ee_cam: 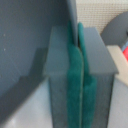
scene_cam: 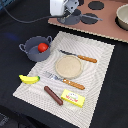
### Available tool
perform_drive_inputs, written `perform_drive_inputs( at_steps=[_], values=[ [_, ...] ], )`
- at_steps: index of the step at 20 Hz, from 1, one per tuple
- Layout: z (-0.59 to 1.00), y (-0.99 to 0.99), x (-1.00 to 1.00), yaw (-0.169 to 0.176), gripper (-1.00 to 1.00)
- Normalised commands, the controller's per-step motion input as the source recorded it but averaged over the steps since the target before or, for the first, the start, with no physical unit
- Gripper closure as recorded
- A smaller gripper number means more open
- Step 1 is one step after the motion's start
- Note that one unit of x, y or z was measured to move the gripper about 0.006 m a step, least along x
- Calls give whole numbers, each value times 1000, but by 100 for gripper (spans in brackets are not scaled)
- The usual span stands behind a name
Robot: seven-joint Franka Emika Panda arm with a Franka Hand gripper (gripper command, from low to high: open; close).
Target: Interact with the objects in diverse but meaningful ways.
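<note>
On the pale striped mat (scene_cam: 97, 60) spread over the dark bench (scene_cam: 10, 37), the toy kitchen things lie scattered. A grey two-handled pot (scene_cam: 35, 48) sits at the mat's far corner on the exterior view's left, half off the edge, with a red tomato (scene_cam: 43, 47) inside it. A tan round plate (scene_cam: 68, 66) rests in the middle of the mat. Just beyond it lies a knife (scene_cam: 80, 56) with an orange handle, and just in front of it a fork (scene_cam: 64, 80), also orange-handled. A yellow banana (scene_cam: 29, 79) lies at the mat's near left edge, a brown sausage (scene_cam: 53, 95) near the front, and a yellow rectangular packet (scene_cam: 73, 97) beside the sausage, towards the exterior view's right.

Further back stands a toy stove top (scene_cam: 107, 27) of brownish board with dark round burners (scene_cam: 96, 5). A grey long-handled saucepan (scene_cam: 73, 18) is held in the air above its near left corner, and a pale bowl-like thing (scene_cam: 122, 16) shows at the right edge. The white arm hangs over that saucepan, and its fingers (scene_cam: 70, 11) are down at the pan. From the wrist view the green-padded fingertips (ee_cam: 75, 85) are closed on the saucepan's thin rim.
</note>
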Motion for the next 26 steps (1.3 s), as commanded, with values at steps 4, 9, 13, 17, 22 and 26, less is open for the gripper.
perform_drive_inputs(
  at_steps=[4, 9, 13, 17, 22, 26],
  values=[
    [-139, -369, -568, 19, 100],
    [-141, -204, -608, 25, 100],
    [-176, -120, -584, 28, 100],
    [-259, -260, -562, 15, 100],
    [-299, -303, -566, 16, 100],
    [-283, -266, -554, 18, 100]
  ],
)
